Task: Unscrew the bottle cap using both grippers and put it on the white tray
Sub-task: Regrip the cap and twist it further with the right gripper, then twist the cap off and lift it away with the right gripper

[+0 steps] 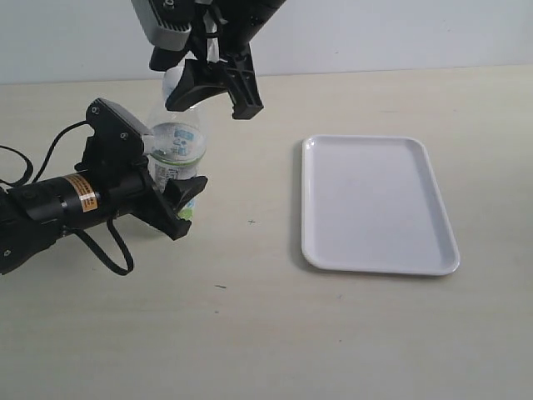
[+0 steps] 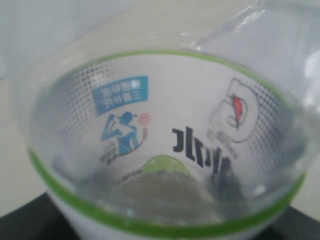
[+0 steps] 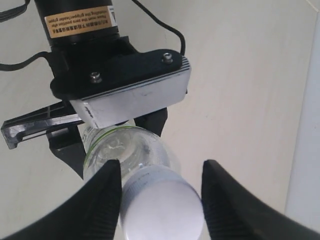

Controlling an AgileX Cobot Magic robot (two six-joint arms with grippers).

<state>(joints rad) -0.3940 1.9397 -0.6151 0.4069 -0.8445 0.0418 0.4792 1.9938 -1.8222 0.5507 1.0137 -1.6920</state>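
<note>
The clear bottle point(image 1: 176, 146) with its white-and-green label stands upright at the left of the table. My left gripper point(image 1: 171, 171) is shut on its labelled body from the side. In the left wrist view the bottle point(image 2: 165, 125) fills the picture. The white bottle cap point(image 3: 162, 210) sits on the neck. My right gripper point(image 3: 161, 167) hangs above it and is shut on it, a black finger point(image 3: 102, 200) on either side of the cap; both fingers touch the ribbed side. In the exterior view the cap point(image 1: 172, 81) is partly hidden behind the right gripper point(image 1: 212, 104).
The white tray point(image 1: 379, 250) lies flat to the right of the bottle, with bare table between them; its edge point(image 3: 307, 150) shows in the right wrist view. Black cables point(image 1: 112, 250) trail from the left arm at the table's left.
</note>
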